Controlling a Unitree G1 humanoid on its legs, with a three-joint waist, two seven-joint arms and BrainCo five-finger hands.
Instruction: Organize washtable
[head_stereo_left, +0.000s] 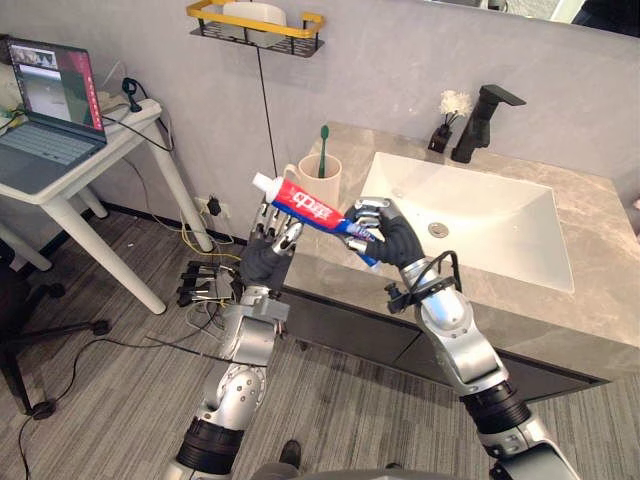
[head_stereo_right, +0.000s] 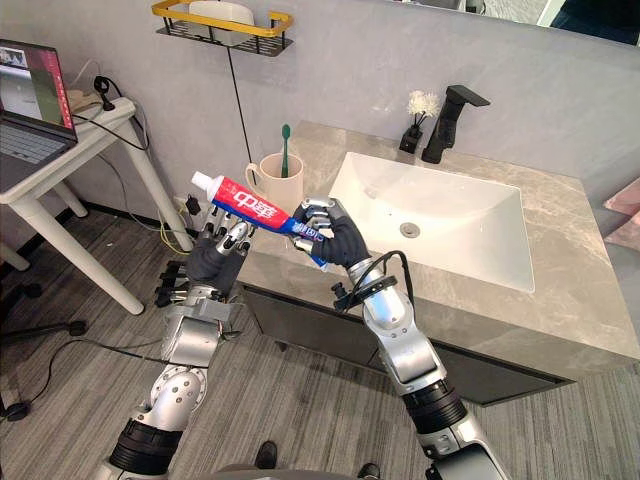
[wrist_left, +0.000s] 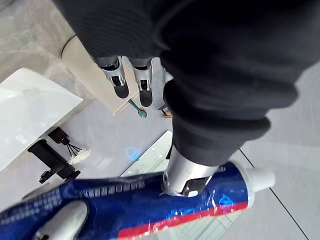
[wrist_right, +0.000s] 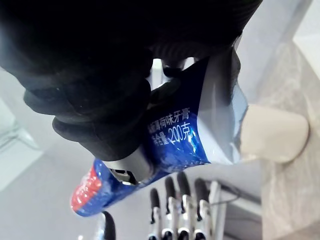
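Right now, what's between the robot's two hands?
The toothpaste tube bridges them, in the left eye view: right hand grips its tail, left hand is open below it.

Both arms were made of silver-grey metal, in rounded and shiny segments. The left arm had a more square block just under the wrist and a wide black ribbed ring lower down. The right arm carried the same kind of black ring. The left hand and the right hand each wore a dark ribbed cover over the back and the wrist, like a soft glove. The fingers were slim and silver, with dark rounded tips and small black slots.
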